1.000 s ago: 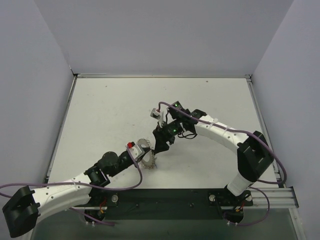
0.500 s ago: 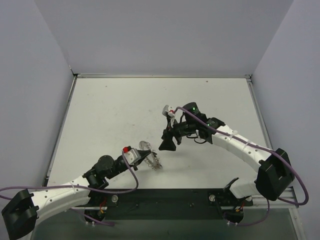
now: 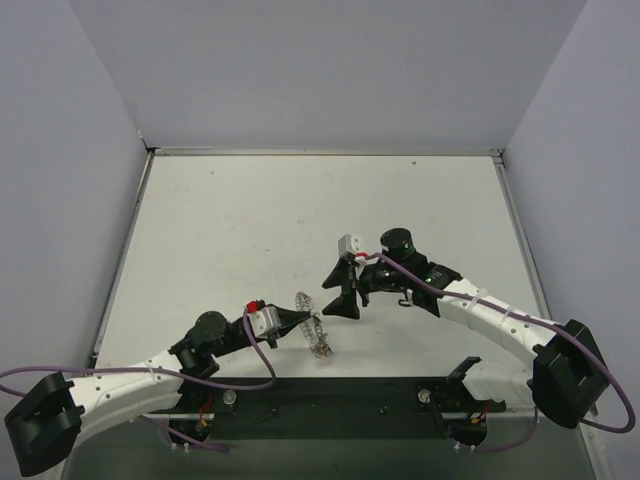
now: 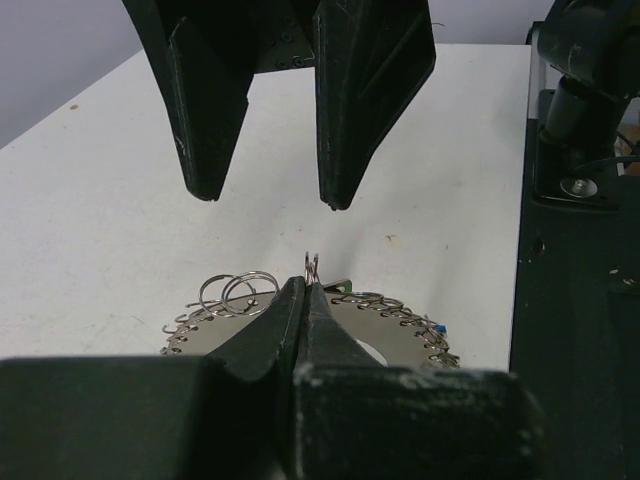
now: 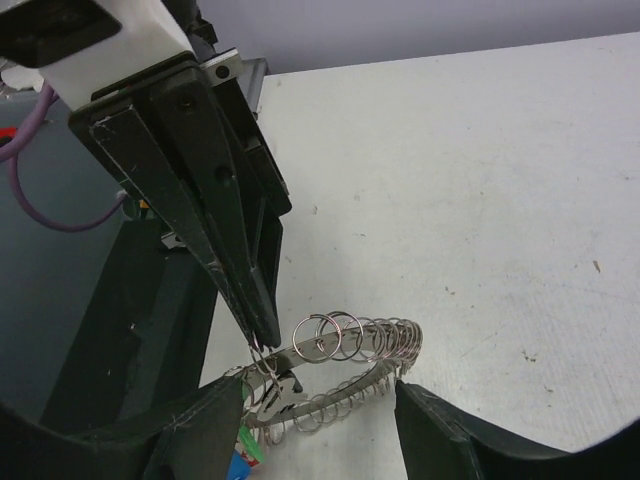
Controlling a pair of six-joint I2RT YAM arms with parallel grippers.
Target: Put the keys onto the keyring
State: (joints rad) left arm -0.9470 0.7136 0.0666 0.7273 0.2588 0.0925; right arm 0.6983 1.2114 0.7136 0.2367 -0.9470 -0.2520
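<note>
Keyring (image 3: pixel 315 335) is being pinched at its rim by closed left gripper (image 3: pixel 299 320).
Right gripper (image 4: pixel 268 195) is hovering open above it; wrist views are showing rim loops (image 5: pixel 330 335).

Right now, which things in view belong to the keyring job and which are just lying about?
Job: keyring, pinched at a rim loop by the shut left tool; keys, coloured heads peeking at its edge; open right tool.
Lying about: black base rail; purple cable; specks on the table.

The left arm is stretching low and forward, its left claw (image 3: pixel 299 320) pressing both fingers tight together, while the right arm is angling inward, its right claw (image 3: pixel 336 297) spreading open opposite.
</note>
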